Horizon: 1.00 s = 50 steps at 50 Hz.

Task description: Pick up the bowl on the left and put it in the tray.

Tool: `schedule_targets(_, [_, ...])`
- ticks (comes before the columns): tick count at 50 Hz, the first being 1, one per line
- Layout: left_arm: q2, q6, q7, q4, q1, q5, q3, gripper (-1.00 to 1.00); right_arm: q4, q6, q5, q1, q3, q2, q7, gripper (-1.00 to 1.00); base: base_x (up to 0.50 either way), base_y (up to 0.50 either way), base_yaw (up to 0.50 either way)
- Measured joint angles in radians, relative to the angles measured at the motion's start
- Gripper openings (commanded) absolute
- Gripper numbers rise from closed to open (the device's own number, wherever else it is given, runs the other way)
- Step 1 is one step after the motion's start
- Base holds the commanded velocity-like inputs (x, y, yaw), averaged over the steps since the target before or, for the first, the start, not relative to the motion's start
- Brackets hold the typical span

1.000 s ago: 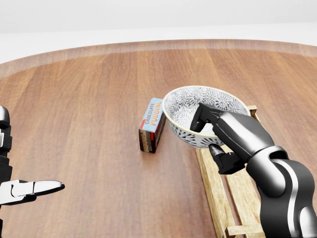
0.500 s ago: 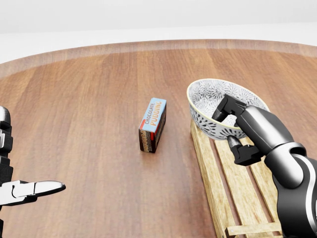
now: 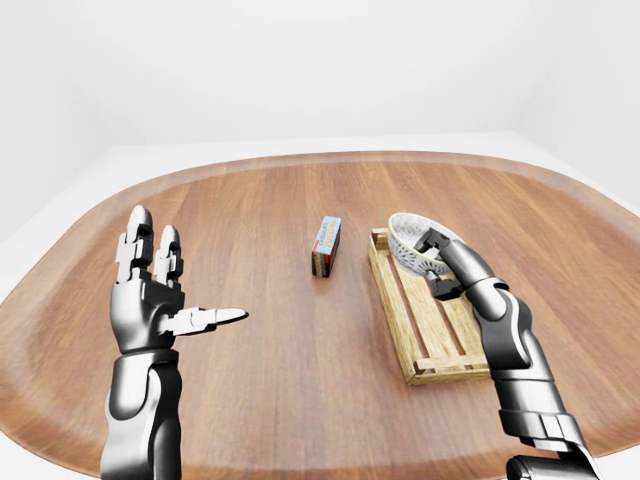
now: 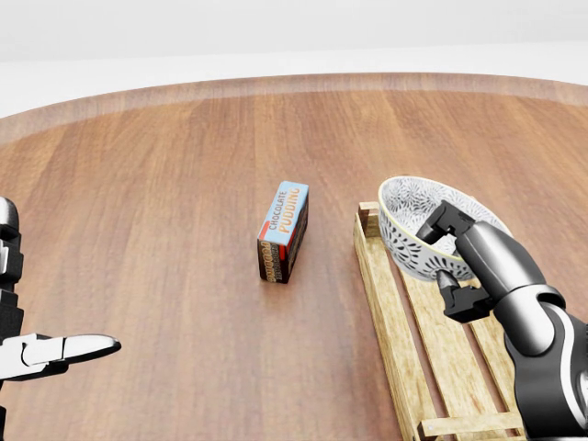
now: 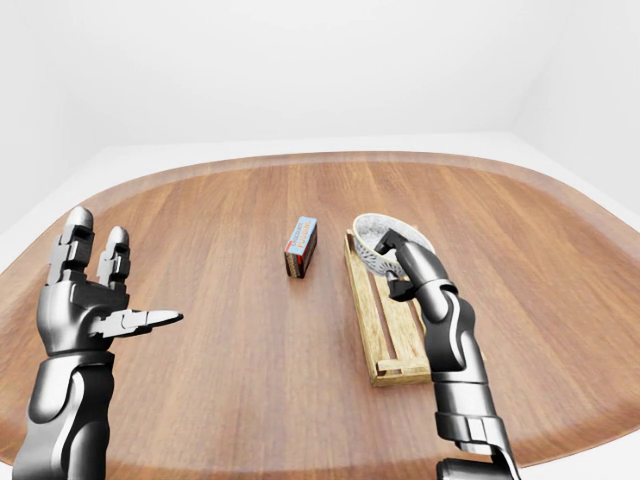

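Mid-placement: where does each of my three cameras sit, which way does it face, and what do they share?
Head view: on the head, tilted down, close on the table, chocolate pudding box, tray and bowl; right hand shut on the bowl's rim, left hand partly showing at bottom left.
Left-eye view: on the head, wider, facing across the whole oval table to white walls; both arms show, left hand raised open.
Right-eye view: its pair, same scene shifted slightly left.
Shared: all show box, tray and held bowl.

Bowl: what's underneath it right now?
The wooden tray, its slats showing below. The right hand grips the rim, thumb underneath. Whether the bowl touches the slats is hidden.
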Motion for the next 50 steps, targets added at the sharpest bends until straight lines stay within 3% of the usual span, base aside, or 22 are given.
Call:
schedule_targets(16, [0.002, 0.0, 0.003, 0.003, -0.003, -0.005, 0.001, 1.0, 0.147, 0.0, 0.009, 0.013, 0.013, -0.007, -0.089, -1.0, 0.0, 0.0, 0.0])
schedule_targets(50, [0.0, 0.0, 0.0, 0.024, -0.006, 0.008, -0.01, 1.0, 0.243, 0.0, -0.096, 0.013, 0.039, 0.002, -0.19, -1.0, 0.0, 0.0, 0.0])
